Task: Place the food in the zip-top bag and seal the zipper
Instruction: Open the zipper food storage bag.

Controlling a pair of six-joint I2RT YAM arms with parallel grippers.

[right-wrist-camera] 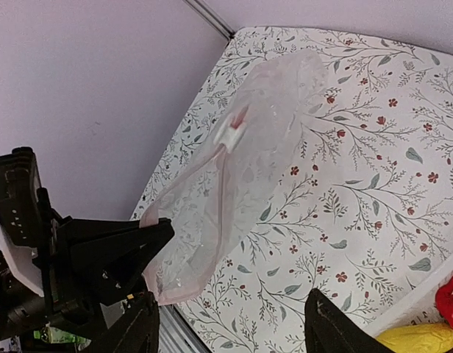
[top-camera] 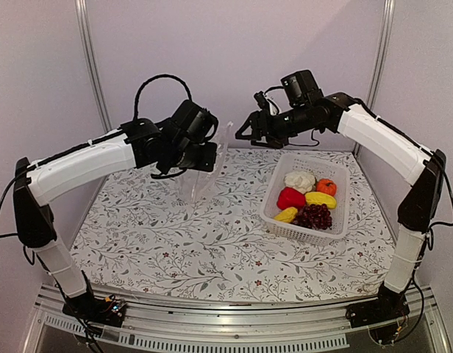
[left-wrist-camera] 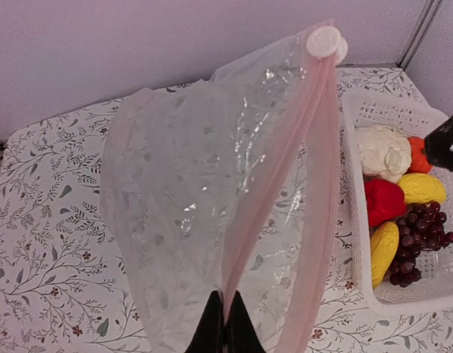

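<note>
White basket (top-camera: 343, 209) on flowered table cover (top-camera: 175, 243); all places taken from the basket.

Food, all inside the basket:
- white lumpy piece (top-camera: 300, 180) at far end
- orange fruit (top-camera: 326, 186) just right of it
- red pepper (top-camera: 290, 198) mid-left
- yellow pieces (top-camera: 320, 199), one mid-right, one at near-left wall
- grape bunch (top-camera: 313, 216) at near end

Zip-top bag (left-wrist-camera: 197, 206) held up left of the basket, apart from it, clear and crinkled.

Left gripper (left-wrist-camera: 225, 323) pinched tight on the bag's mouth edge, fingers meeting on the pink zipper (left-wrist-camera: 285, 184). White slider (left-wrist-camera: 326, 42) at the strip's far end. Cannot tell through the crinkle whether the strip is sealed along its length.

Right gripper (right-wrist-camera: 232, 298) raised beyond the basket's far-left corner, between basket and bag. Fingers spread wide, nothing between them, facing the bag.
</note>
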